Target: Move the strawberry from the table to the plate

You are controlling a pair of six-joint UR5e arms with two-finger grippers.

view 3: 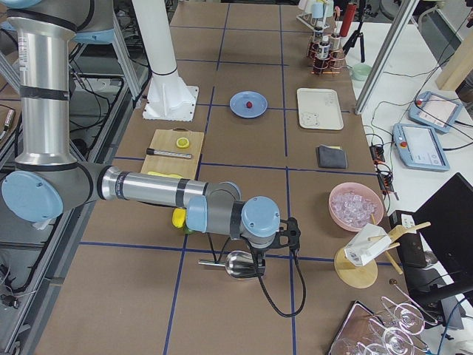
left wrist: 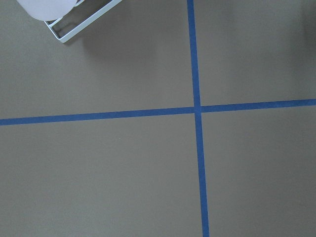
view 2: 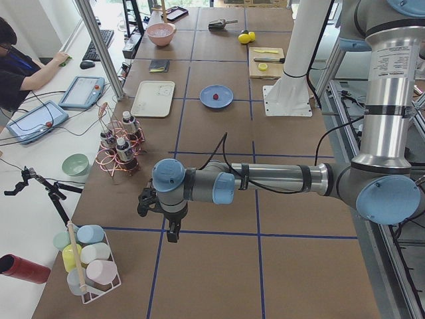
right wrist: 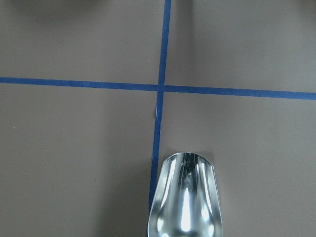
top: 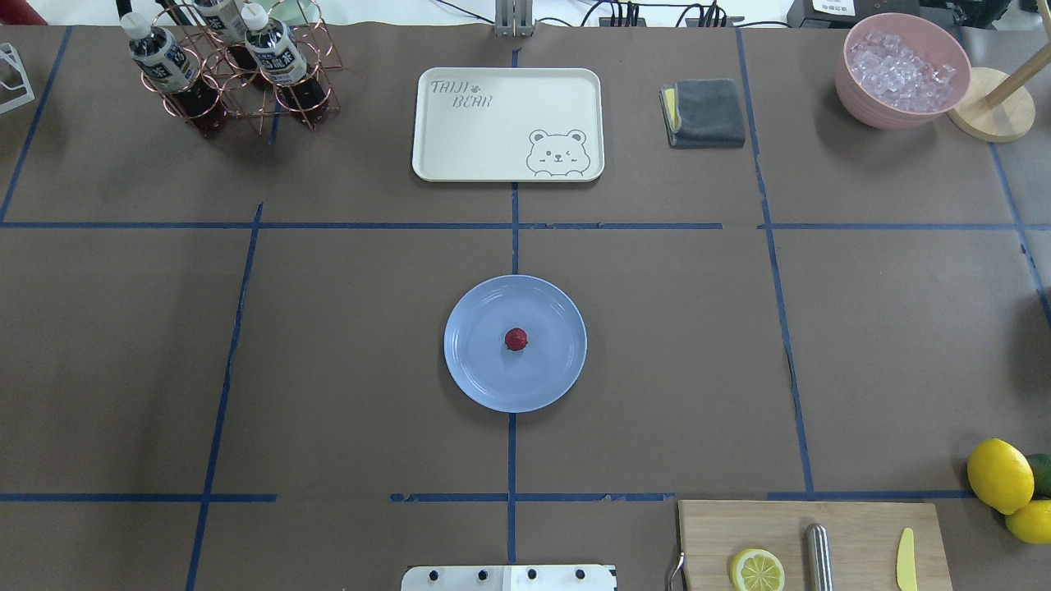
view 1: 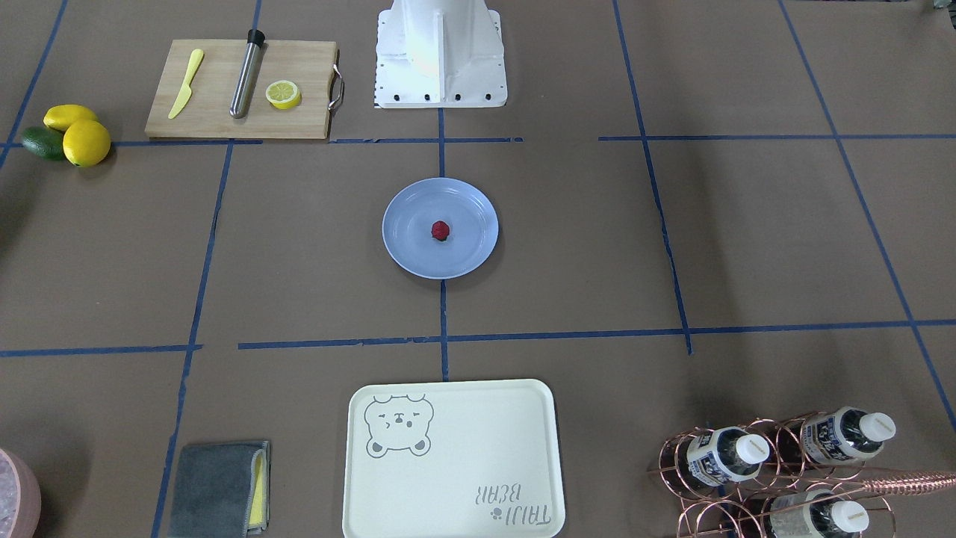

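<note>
The small dark-red strawberry [view 1: 440, 230] [top: 516, 338] lies near the middle of the light-blue plate [view 1: 403, 250] [top: 476, 373], which sits at the centre of the brown-paper table [view 1: 299, 246]. No gripper is near it. My left gripper [view 2: 172, 234] hangs over the table's far left end, seen only in the exterior left view. My right gripper [view 3: 260, 268] hangs over the far right end beside a metal scoop [right wrist: 185, 197], seen only in the exterior right view. I cannot tell whether either is open or shut. Neither wrist view shows fingers.
A cutting board [top: 854, 525] with a lemon half [top: 757, 570], a steel rod and a yellow knife lies by the robot base. Lemons [top: 1000, 474], a cream bear tray [top: 507, 123], a grey cloth [top: 704, 112], a bottle rack [top: 230, 66] and an ice bowl [top: 901, 70] ring the table.
</note>
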